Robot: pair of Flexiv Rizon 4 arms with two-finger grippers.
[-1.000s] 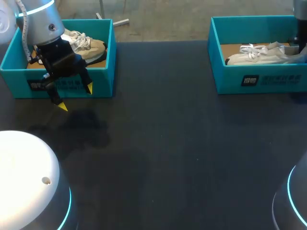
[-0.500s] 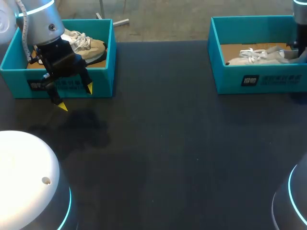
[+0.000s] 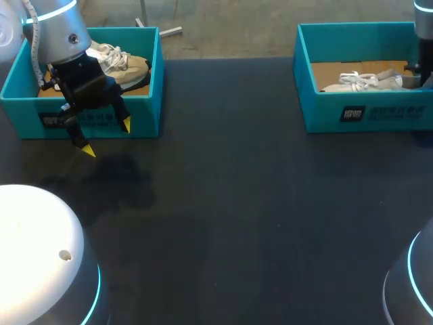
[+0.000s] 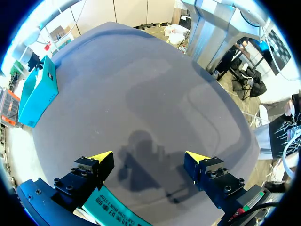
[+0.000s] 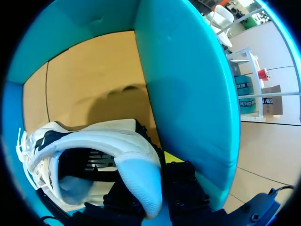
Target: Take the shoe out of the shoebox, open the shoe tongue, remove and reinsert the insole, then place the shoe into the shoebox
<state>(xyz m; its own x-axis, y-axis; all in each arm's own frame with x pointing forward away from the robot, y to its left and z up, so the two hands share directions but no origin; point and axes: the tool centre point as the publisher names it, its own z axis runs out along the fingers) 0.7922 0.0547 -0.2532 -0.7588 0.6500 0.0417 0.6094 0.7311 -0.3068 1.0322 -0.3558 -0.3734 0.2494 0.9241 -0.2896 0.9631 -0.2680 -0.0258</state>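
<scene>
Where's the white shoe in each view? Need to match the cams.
Head view: white shoe lies in the right box, at the table's far right.
Left wrist view: a bit of the white shoe shows inside the right box, far across the table from the gripper.
Right wrist view: white shoe inside the right box, heel in the right gripper.
Shared landmark: the teal right box.
</scene>
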